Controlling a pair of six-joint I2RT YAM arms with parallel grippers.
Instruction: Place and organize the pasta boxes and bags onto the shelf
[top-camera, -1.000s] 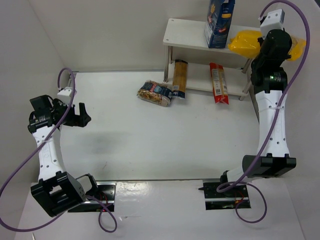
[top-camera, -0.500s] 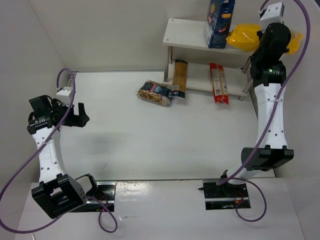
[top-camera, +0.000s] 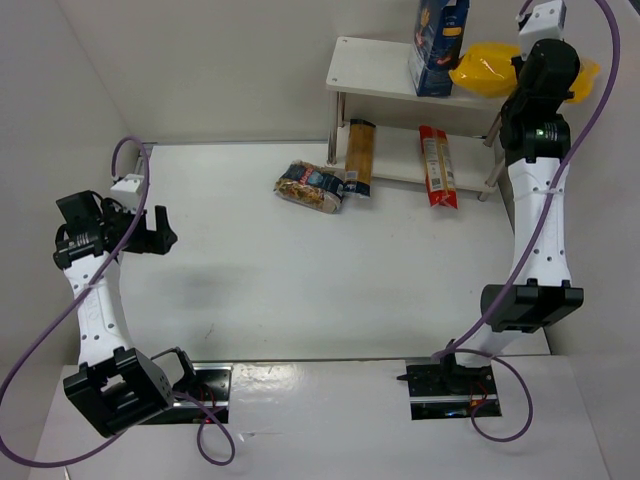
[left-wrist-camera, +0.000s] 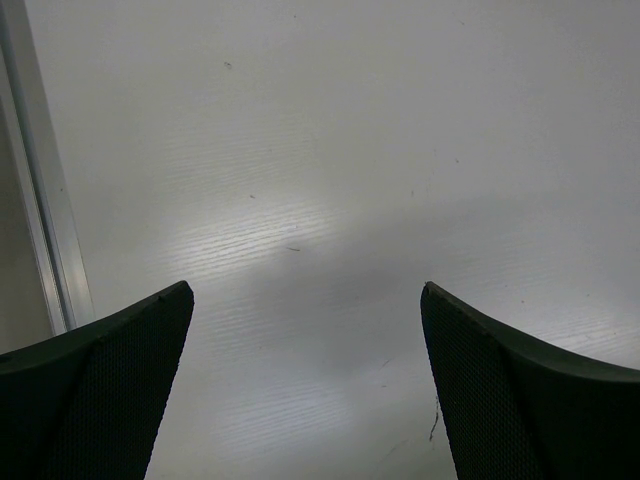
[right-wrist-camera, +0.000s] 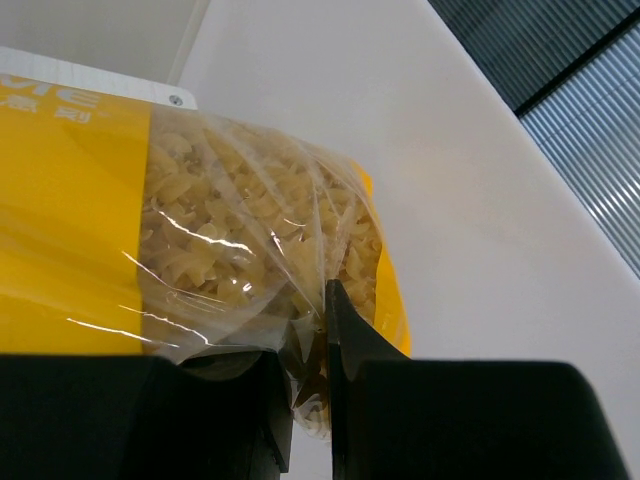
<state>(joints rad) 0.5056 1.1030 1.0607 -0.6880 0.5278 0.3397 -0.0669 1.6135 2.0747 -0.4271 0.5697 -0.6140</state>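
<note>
The right gripper (right-wrist-camera: 308, 345) is squeezed nearly shut on a fold of the yellow bag (right-wrist-camera: 180, 240). The bag spreads up and left from its fingers, by the shelf (top-camera: 370, 68) top. The left gripper (left-wrist-camera: 305, 310) is wide open and holds nothing, with the table (left-wrist-camera: 320, 150) under its fingers

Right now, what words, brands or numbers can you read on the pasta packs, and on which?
"IE": the end of a cut-off white word on the yellow bag, doubtful.
Too small to read: print on the blue carton, yellow-and-blue pack, red pack, small clear bag.
</note>
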